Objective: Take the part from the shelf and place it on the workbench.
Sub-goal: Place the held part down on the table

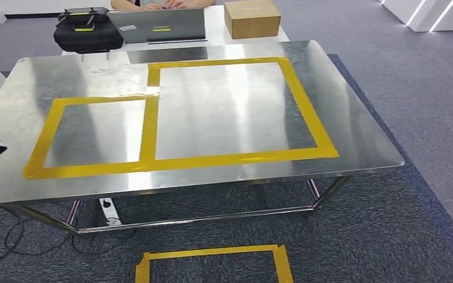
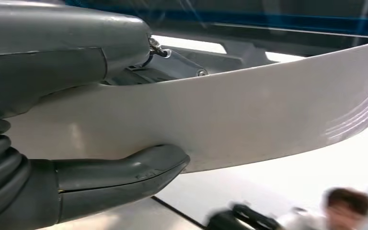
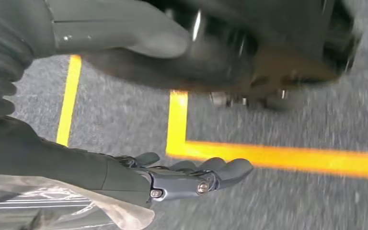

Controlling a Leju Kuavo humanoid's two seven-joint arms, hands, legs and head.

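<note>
1. Grey carpet surrounds a shiny steel workbench [image 1: 354, 124] marked with yellow tape rectangles [image 1: 153, 112]; a laptop [image 1: 159, 26], black bag [image 1: 87, 29] and cardboard box [image 1: 252, 17] sit beyond it.
2. Left wrist view: left hand [image 2: 76, 120] grips a curved white panel part [image 2: 249, 120], thumb [image 2: 124, 172] on one face, fingers on the other.
3. Right wrist view: right hand [image 3: 182, 177] hangs over the carpet, fingers loosely extended, holding nothing.

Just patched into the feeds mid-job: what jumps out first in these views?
The steel workbench dominates the head view, marked with two adjoining yellow tape rectangles, nothing lying inside them. In the left wrist view the left hand grips a long pale curved part, thumb under its edge. The right hand hangs over grey carpet crossed by yellow floor tape.
</note>
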